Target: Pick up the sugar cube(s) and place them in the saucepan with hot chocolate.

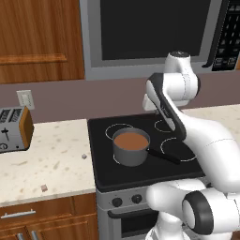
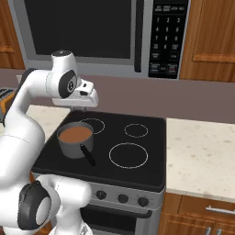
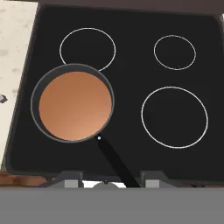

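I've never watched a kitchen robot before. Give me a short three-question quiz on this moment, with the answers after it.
1. True or false: the saucepan stands on the front-left burner of the stovetop.
2. Which appliance sits on the counter left of the stove: A) kettle, B) toaster, C) blender?
3. Fill in: the pale sugar cube and the pinkish sugar cube both lie on the ____, not in the pan.

Key
1. True; brown hot chocolate fills it and its black handle points toward the stove's front.
2. B, the toaster.
3. Counter. The gripper hovers above the stovetop, nothing between its fingertips.
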